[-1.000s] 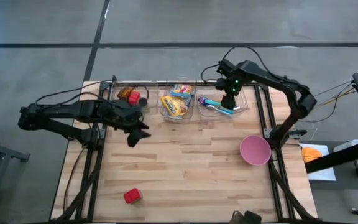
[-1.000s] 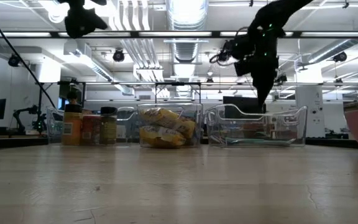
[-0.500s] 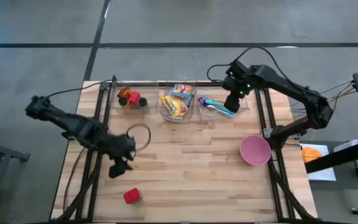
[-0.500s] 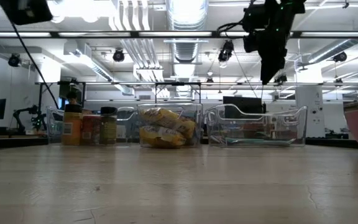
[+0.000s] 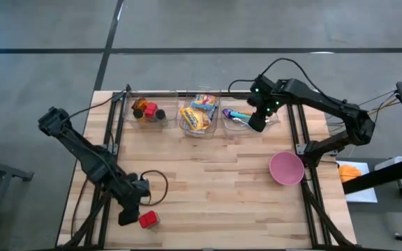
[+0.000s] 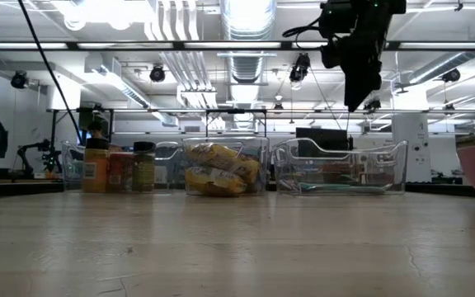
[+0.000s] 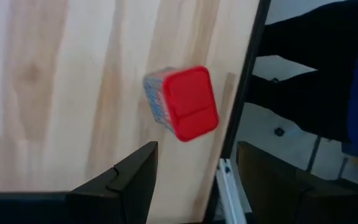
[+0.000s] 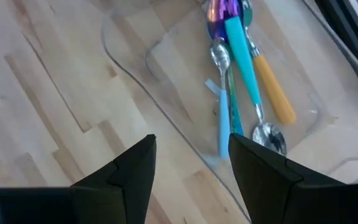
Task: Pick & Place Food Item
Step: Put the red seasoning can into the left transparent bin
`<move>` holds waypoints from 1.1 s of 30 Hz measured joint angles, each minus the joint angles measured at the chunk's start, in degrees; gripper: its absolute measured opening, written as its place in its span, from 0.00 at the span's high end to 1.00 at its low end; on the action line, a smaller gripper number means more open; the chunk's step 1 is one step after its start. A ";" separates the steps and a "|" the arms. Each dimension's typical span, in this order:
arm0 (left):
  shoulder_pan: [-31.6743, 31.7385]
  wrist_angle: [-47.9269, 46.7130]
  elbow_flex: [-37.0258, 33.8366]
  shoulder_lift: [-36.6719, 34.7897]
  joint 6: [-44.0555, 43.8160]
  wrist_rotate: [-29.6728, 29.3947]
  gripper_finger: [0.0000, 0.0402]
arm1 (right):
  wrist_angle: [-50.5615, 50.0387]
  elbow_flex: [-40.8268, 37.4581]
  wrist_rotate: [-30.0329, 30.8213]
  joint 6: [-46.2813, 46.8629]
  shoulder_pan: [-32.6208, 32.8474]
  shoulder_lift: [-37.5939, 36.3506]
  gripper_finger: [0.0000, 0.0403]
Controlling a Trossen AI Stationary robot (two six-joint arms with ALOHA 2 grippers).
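one red-lidded tub (image 5: 149, 219) is lying near the bench's front-left corner; the left gripper (image 5: 128, 215) is hovering beside it, open and empty, needing centring before closing. the right gripper (image 5: 256, 123), open, is hanging over the cutlery bin (image 5: 274, 120).

grey floor (image 5: 47, 42); ceiling ducts (image 6: 246, 16) and bright strip lights (image 6: 171, 21) overhead
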 joint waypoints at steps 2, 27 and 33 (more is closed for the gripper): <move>-1.25 1.12 0.00 1.40 -2.40 -0.13 0.44 | -0.07 -0.67 1.44 0.37 0.67 -0.01 0.50; -2.50 10.93 -0.04 14.67 -16.90 -4.29 0.44 | 1.03 -12.01 7.69 -6.66 1.42 -12.77 0.50; -2.50 10.85 -0.03 15.54 -15.42 -4.33 0.44 | 1.48 -13.98 8.72 -5.77 1.18 -16.45 0.50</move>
